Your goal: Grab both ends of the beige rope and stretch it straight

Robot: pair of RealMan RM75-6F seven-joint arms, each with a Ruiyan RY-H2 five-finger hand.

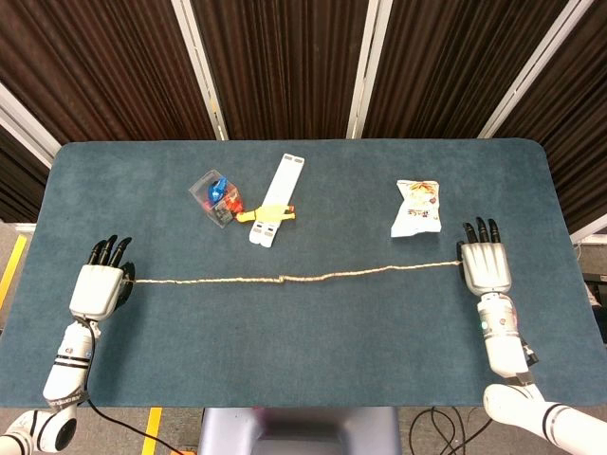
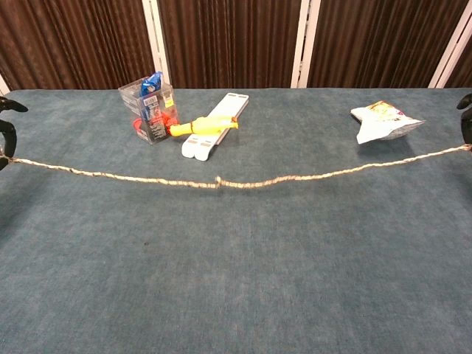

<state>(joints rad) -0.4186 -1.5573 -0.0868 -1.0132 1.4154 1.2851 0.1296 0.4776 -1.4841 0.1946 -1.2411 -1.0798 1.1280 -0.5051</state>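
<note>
The beige rope (image 1: 285, 279) (image 2: 221, 182) runs almost straight across the blue table, with a small kink near its middle. At the far left, my left hand (image 1: 98, 287) pinches the rope's left end. My right hand (image 1: 485, 266) holds the other end at the far right, below the snack bag. In the chest view only dark fingertips (image 2: 6, 133) show at the left edge and fingertips (image 2: 466, 114) at the right edge, with the rope sagging slightly between them.
Behind the rope lie a clear box of small items (image 1: 217, 197), a yellow toy (image 1: 266, 214) across a white strip (image 1: 278, 199), and a white snack bag (image 1: 417, 208). The table's edges (image 1: 560, 209) sit close to both hands.
</note>
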